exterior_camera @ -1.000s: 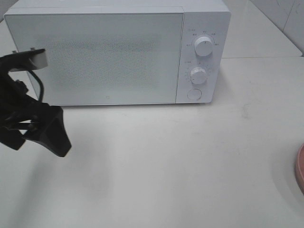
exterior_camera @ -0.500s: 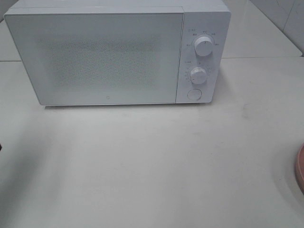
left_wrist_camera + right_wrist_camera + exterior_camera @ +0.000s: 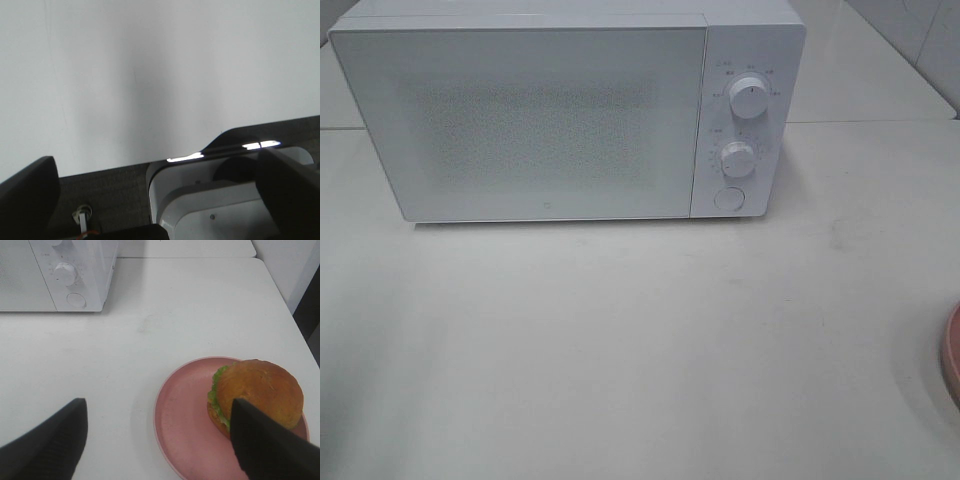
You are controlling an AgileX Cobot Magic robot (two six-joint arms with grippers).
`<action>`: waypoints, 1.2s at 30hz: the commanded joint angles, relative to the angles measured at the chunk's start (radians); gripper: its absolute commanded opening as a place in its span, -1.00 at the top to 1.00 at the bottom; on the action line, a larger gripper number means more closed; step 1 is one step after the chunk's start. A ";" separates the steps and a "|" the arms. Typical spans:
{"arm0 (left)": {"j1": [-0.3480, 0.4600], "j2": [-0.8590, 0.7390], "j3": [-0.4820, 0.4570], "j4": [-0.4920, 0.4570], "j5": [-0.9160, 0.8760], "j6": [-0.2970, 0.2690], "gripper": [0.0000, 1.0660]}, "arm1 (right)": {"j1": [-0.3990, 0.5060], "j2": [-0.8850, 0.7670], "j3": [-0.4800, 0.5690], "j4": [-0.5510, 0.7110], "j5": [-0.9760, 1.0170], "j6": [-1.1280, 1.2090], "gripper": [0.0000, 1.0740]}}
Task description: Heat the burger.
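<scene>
The burger (image 3: 257, 392) is sitting upright and whole on a round pink plate (image 3: 182, 425), toward the plate's far-right side, showing a glossy golden-brown bun on top and a green lettuce frill poking out along its left edge

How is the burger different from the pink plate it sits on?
The burger is a tall, rounded stack, while the pink plate is flat and low. The burger has a golden-brown bun with green lettuce peeking out; the plate is one plain pink colour. The burger is smaller and sits toward one side of the plate, leaving much of the wider plate bare. Both are round, and the burger rests on the plate, which rests on the white table.
</scene>
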 commanded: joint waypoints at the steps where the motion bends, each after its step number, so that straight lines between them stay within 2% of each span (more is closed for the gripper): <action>1: 0.004 -0.098 0.037 0.005 -0.034 -0.015 -0.89 | -0.003 -0.030 0.002 0.002 0.002 -0.016 -0.42; 2: 0.004 -0.183 0.053 0.007 -0.029 -0.031 -0.89 | -0.003 -0.030 0.002 0.002 0.002 -0.016 -0.42; 9: 0.004 -0.403 0.054 0.011 -0.024 -0.025 -0.89 | -0.003 -0.030 0.002 0.002 0.002 -0.016 -0.42; 11: 0.004 -0.543 0.064 0.027 -0.015 -0.026 -0.89 | -0.003 -0.030 0.002 0.002 0.002 -0.016 -0.42; 14: 0.004 -0.571 0.064 0.033 -0.015 -0.026 -0.89 | -0.003 -0.030 0.002 0.002 0.002 -0.016 -0.42; 22: 0.004 -0.829 0.064 0.041 -0.015 -0.026 -0.89 | -0.003 -0.030 0.002 0.002 0.002 -0.016 -0.42; 24: 0.004 -0.869 0.064 0.040 -0.015 -0.026 -0.89 | -0.003 -0.030 0.002 0.002 0.002 -0.016 -0.42; 36: 0.004 -0.864 0.064 0.031 -0.016 -0.026 -0.89 | -0.003 -0.026 0.002 0.002 0.002 -0.016 -0.42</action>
